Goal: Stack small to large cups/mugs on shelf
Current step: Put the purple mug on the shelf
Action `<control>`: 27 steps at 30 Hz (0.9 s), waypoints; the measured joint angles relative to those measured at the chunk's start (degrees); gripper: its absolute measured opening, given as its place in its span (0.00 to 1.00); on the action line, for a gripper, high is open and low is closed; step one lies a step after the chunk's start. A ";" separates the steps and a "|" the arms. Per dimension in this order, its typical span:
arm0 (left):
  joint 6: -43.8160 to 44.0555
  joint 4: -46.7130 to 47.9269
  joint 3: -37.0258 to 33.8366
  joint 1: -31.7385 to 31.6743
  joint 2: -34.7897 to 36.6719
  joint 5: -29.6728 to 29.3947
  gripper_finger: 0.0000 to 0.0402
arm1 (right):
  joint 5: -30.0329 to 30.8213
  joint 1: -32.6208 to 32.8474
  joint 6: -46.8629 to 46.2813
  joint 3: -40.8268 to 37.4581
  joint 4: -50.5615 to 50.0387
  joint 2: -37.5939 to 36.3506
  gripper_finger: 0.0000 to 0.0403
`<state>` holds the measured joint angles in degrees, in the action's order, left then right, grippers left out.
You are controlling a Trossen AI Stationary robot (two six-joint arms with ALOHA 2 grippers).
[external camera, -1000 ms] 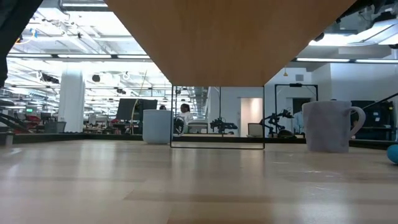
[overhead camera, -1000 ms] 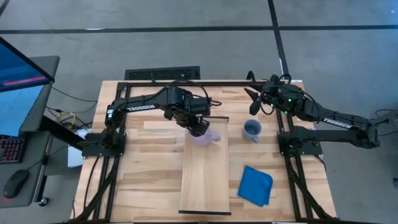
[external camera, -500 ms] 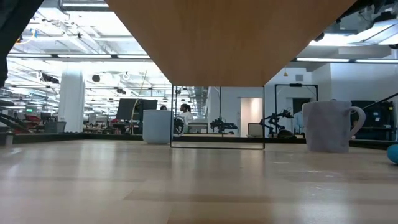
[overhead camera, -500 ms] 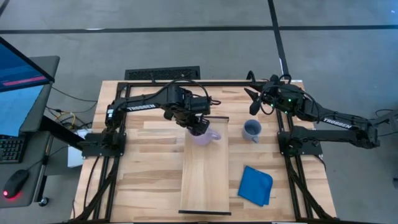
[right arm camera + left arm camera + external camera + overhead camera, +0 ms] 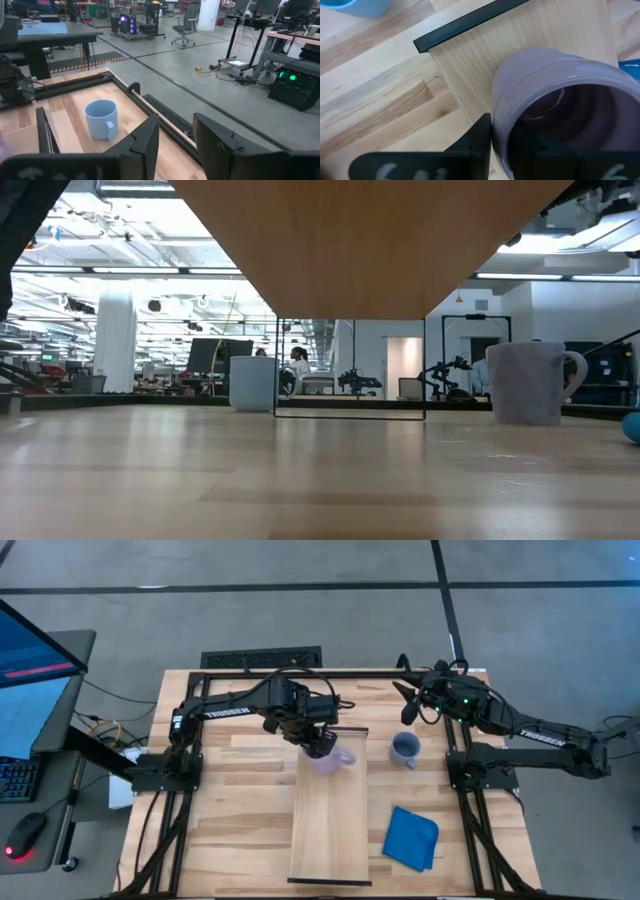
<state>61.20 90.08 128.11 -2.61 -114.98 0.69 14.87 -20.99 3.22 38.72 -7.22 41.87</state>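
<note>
Where the pale board [image 5: 328, 810] runs down the middle of the planked table [image 5: 230, 810], a purple mug [image 5: 328, 759] stands at its upper end, handle to the right. The left gripper [image 5: 317, 745] sits over the mug's rim; in the left wrist view one finger [image 5: 481, 136] is outside the wall and the other appears to be inside, but whether they pinch the wall I cannot tell. A grey-blue mug [image 5: 404, 749] stands on the table right of the board, and a folded blue cloth [image 5: 411, 837] lies toward the lower right. The right gripper [image 5: 408, 704] hangs near the table's upper right corner, fingers apart and holding nothing. Its wrist view shows a light blue mug [image 5: 101, 119] on the wood by a black frame rail.

From table height the board's underside fills the top of the frame. Beyond is a bright hall with desks, monitors and a person [image 5: 298, 367] in the distance. On the floor at far left stands a desk with a monitor [image 5: 30, 670].
</note>
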 joint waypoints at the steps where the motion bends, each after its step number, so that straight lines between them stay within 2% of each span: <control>1: 0.29 0.00 0.00 0.00 0.00 0.00 0.10 | 0.00 0.00 0.12 0.00 0.00 0.00 0.36; 16: 3.08 0.01 -0.07 0.02 -0.13 0.04 0.21 | 0.00 0.00 0.25 0.00 0.00 0.02 0.36; 27: 6.18 0.02 -0.07 0.90 -0.11 2.49 0.22 | 0.00 0.00 0.25 0.00 -0.02 0.02 0.36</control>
<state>67.37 90.11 128.05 -1.71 -115.09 3.18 14.87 -20.99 3.46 38.72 -7.25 41.89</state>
